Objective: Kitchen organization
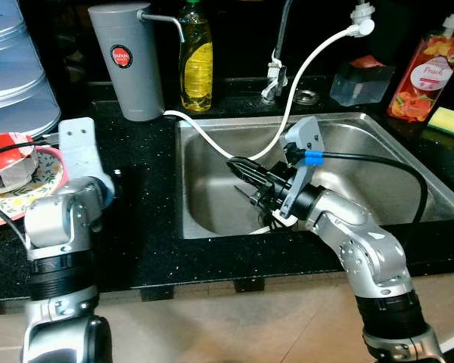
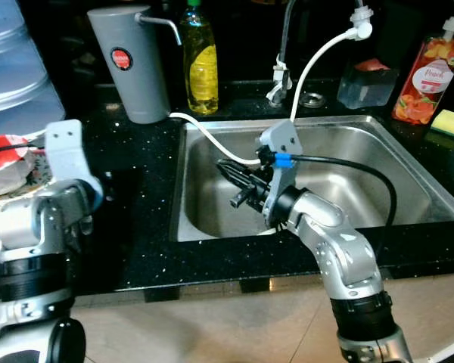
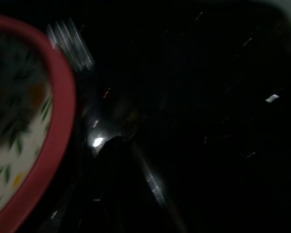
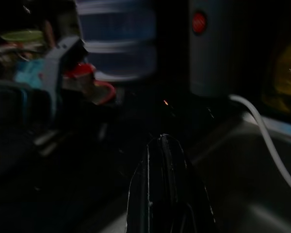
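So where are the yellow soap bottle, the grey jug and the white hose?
yellow soap bottle (image 1: pixel 196 66), left eye view, label.
grey jug (image 1: pixel 129 64), left eye view, body.
white hose (image 1: pixel 309 59), left eye view, arching middle.

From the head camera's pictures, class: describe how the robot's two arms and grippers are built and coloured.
Both arms are jointed silver metal with ribbed black bands near the base. The right arm carries a black cable held by a blue clip and ends in the right gripper, two long black fingers. The left arm ends in a pale grey bracket.
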Controlling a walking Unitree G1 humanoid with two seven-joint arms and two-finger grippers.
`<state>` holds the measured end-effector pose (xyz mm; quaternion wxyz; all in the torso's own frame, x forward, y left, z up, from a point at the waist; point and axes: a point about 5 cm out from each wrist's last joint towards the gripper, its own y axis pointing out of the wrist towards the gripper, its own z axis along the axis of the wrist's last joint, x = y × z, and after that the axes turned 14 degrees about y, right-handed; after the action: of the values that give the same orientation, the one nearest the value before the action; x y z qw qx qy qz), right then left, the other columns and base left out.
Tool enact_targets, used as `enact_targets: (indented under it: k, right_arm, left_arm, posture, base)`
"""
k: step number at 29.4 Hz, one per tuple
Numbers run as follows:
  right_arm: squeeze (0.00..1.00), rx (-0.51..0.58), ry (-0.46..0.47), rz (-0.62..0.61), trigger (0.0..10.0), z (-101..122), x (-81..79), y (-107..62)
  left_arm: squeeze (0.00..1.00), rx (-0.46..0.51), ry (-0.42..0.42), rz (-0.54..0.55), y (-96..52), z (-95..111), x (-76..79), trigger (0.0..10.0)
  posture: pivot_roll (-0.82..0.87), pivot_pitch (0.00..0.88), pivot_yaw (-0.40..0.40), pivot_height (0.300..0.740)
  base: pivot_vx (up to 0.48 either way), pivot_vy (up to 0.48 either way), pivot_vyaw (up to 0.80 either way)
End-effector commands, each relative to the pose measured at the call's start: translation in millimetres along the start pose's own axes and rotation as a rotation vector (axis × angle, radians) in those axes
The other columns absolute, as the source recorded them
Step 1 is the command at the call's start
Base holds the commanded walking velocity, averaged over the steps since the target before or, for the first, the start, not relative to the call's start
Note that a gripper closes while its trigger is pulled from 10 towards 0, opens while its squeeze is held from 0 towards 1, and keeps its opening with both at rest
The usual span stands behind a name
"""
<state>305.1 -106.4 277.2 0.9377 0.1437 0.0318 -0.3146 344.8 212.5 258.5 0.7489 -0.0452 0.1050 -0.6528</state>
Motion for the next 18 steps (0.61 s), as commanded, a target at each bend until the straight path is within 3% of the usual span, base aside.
enact_targets:
  k: [1,3,6,9,12,15,16,18]
  right_arm:
    - [0.0,0.018,0.005,0.04,10.0,6,-5.2,-0.6]
    - [0.0,0.005,-0.006,0.072,10.0,5,-8.5,-1.2]
    - [0.0,-0.022,-0.03,0.107,10.0,2,-12.3,-2.1]
    - [0.0,-0.038,-0.042,0.134,10.0,0,-15.6,-3.3]
    - [0.0,-0.047,-0.039,0.138,10.0,-3,-16.6,-3.8]
    - [0.0,-0.046,-0.035,0.135,10.0,-4,-16.6,-3.2]
    - [0.0,-0.045,-0.032,0.133,10.0,-4,-16.6,-2.6]
    - [0.0,-0.042,-0.028,0.129,10.0,-5,-17.2,-1.8]
  left_arm:
    - [0.0,0.081,-0.012,-0.034,-3.2,15,2.8,10.0]
    - [0.0,0.167,-0.01,-0.087,-8.7,31,9.5,10.0]
    - [0.0,0.199,0.018,-0.115,-14.5,42,16.0,10.0]
    - [0.0,0.169,0.056,-0.079,-17.4,42,18.1,10.0]
    - [0.0,0.073,0.085,0.024,-22.1,31,27.5,10.0]
    - [0.0,0.061,0.086,0.042,-22.0,29,30.5,10.0]
    - [1.0,0.037,0.077,0.06,-21.6,26,32.0,10.0]
    - [1.0,0.011,0.092,0.138,-23.1,25,27.8,10.0]
  posture:
    - [-0.03,0.094,0.016,0.74]
    - [-0.03,0.088,0.018,0.74]
    - [-0.03,0.088,0.018,0.74]
    - [-0.03,0.094,0.031,0.74]
    - [-0.02,0.095,0.032,0.74]
    - [-0.02,0.095,0.035,0.74]
    - [-0.02,0.095,0.037,0.74]
    - [-0.03,0.094,0.042,0.74]
  base:
    - [0.0,0.0,0.0]
    - [0.0,0.0,0.0]
    - [0.0,0.0,0.0]
    - [0.0,0.0,0.0]
    - [0.0,0.0,0.0]
    - [0.0,0.0,0.0]
    - [0.0,0.0,0.0]
    - [0.0,0.0,0.0]
